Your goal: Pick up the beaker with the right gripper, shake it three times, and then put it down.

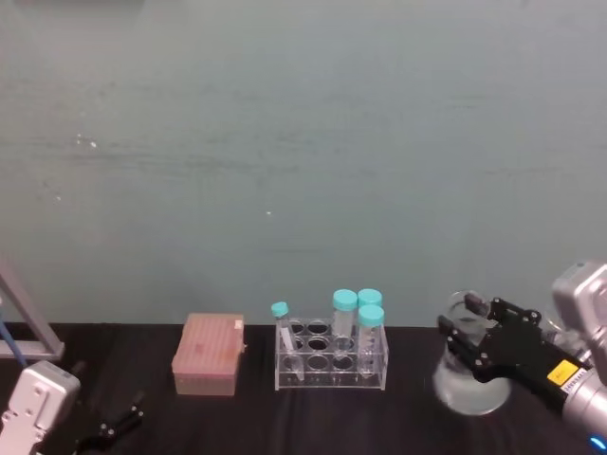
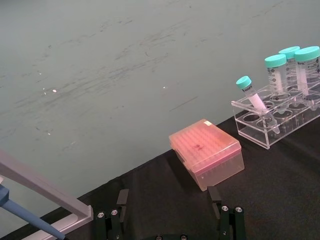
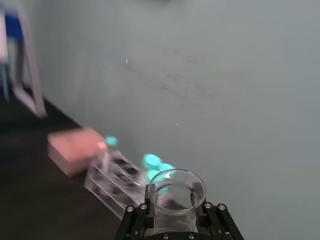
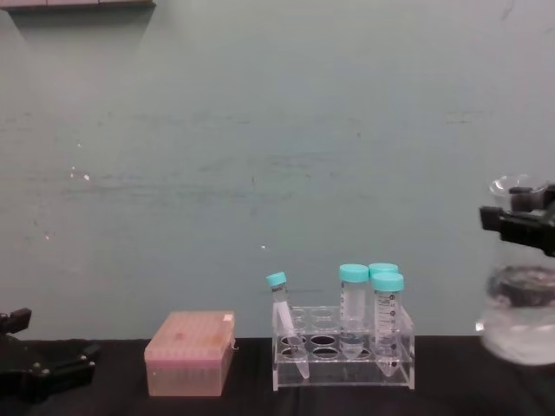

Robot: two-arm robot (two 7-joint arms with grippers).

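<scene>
Beaker (image 4: 519, 322) upright — mouth up — neck in right gripper (image 4: 520, 222)

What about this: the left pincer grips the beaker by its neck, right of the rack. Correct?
No. The right pincer grips the beaker by its neck, right of the rack, as the head view shows. The left pincer sits open at the lower left.

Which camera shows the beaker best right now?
Chest view: the beaker shows side-on, rim to base, the right gripper clamped on its neck. Head view hides the neck behind the gripper; right wrist view looks into the rim.
</scene>
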